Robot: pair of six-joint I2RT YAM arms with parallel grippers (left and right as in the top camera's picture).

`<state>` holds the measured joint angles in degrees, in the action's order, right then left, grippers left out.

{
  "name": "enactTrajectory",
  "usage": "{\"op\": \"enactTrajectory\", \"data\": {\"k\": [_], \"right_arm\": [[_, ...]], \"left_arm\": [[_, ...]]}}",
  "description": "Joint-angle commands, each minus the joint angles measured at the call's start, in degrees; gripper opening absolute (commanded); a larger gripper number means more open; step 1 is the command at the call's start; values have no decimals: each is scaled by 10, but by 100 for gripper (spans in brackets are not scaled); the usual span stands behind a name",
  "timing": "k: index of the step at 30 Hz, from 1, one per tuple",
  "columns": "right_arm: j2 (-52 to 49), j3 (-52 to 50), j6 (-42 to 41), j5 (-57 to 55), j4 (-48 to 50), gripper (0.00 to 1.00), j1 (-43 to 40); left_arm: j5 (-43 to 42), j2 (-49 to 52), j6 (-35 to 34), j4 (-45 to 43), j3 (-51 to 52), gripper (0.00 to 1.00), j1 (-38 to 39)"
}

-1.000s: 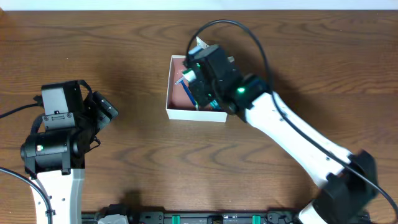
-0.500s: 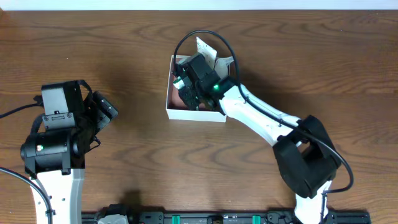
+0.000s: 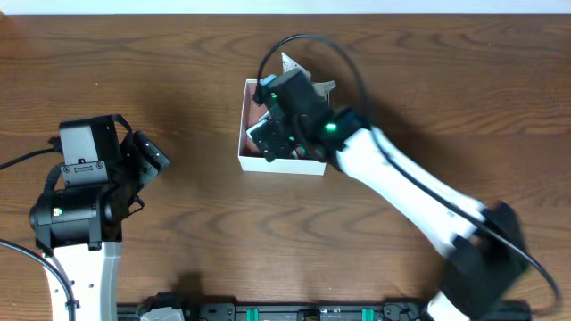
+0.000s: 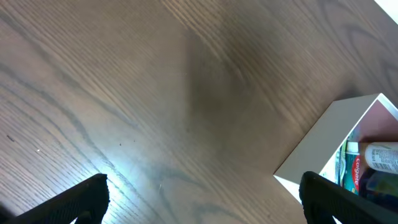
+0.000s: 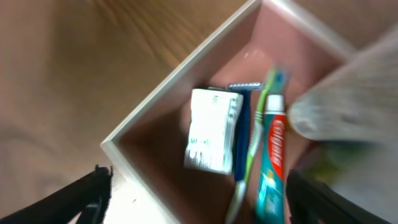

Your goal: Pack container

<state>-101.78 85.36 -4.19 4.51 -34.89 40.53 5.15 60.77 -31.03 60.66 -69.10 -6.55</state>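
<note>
The container (image 3: 284, 164), a white box with a pink inside, stands at the table's middle back. My right gripper (image 3: 272, 125) hangs over it, open, with nothing between its fingers. Looking down through the right gripper (image 5: 199, 199), I see the container (image 5: 180, 81) holding a white-and-green packet (image 5: 211, 130), a blue razor (image 5: 244, 124), a green toothbrush (image 5: 255, 137) and a toothpaste tube (image 5: 273, 162). A blurred pale object (image 5: 348, 93) lies at their right. My left gripper (image 3: 143, 160) stays open over bare wood at the left. Its wrist view shows the left gripper (image 4: 202, 202), the container (image 4: 323, 143) and a white bottle (image 4: 382, 158) inside.
Pale items in the box stick up at its far side. A black rail (image 3: 268, 314) runs along the table's front edge. Brown wooden tabletop (image 3: 196, 223) lies between the two arms.
My right wrist has shifted a little over the box and its jaws have spread open. The left arm has not moved.
</note>
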Motion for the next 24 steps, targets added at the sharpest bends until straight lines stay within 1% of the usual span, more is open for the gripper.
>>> {"op": "enactTrajectory", "data": {"k": [1,9,13,16,20,24], "right_arm": [[84,13,0,-2,-37,98,7],[252,13,2,-3,-103,99,7],[327,12,17,-45,-145,99,6],[377,12,18,-67,-152,99,6],[428,12,24,-139,-155,99,6],[469,12,39,-258,-175,99,6]], "left_arm": [[12,3,10,2,0,98,-2],[12,3,10,2,0,98,-2],[12,3,10,2,0,98,-2],[12,3,10,2,0,98,-2],[12,3,10,2,0,98,-2],[12,3,10,2,0,98,-2]]}}
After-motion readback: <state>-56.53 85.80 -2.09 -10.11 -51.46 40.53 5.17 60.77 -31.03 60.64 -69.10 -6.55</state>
